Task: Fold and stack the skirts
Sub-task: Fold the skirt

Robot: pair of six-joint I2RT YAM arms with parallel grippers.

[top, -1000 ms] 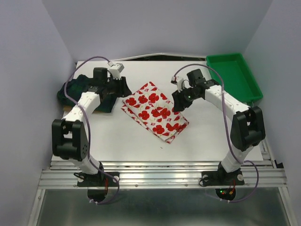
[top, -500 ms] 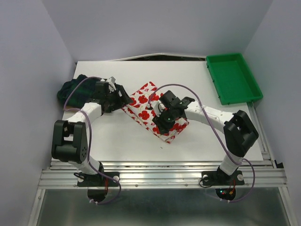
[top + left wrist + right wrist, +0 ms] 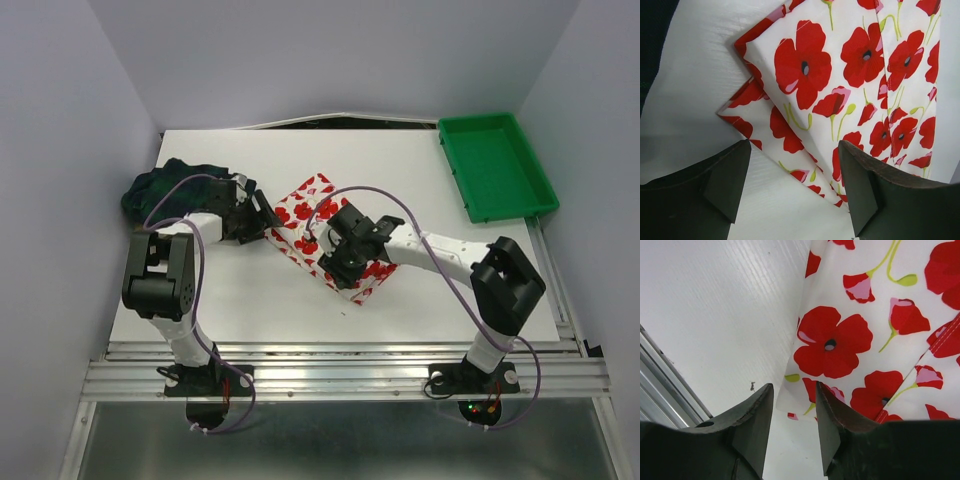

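The white skirt with red poppies [image 3: 322, 212] lies folded in a diamond at the table's middle. The dark green and navy plaid skirt [image 3: 160, 188] is bunched at the back left. My left gripper [image 3: 264, 216] is low at the poppy skirt's left corner. In the left wrist view it [image 3: 792, 185] stands open, with the layered edge of the skirt [image 3: 840, 65] running between its fingers. My right gripper [image 3: 333, 271] is at that skirt's front corner. Its jaws [image 3: 792, 425] are open but narrow, and the cloth corner [image 3: 805, 390] lies just ahead of the tips, ungripped.
A green plastic tray [image 3: 497, 165] stands at the back right. The aluminium rail of the table's front edge [image 3: 660, 385] shows close to the right gripper. White walls enclose the table on three sides.
The left gripper came down at the poppy skirt's left corner and opened wider. The right arm swung from the skirt's back right to its front corner, jaws narrowing.
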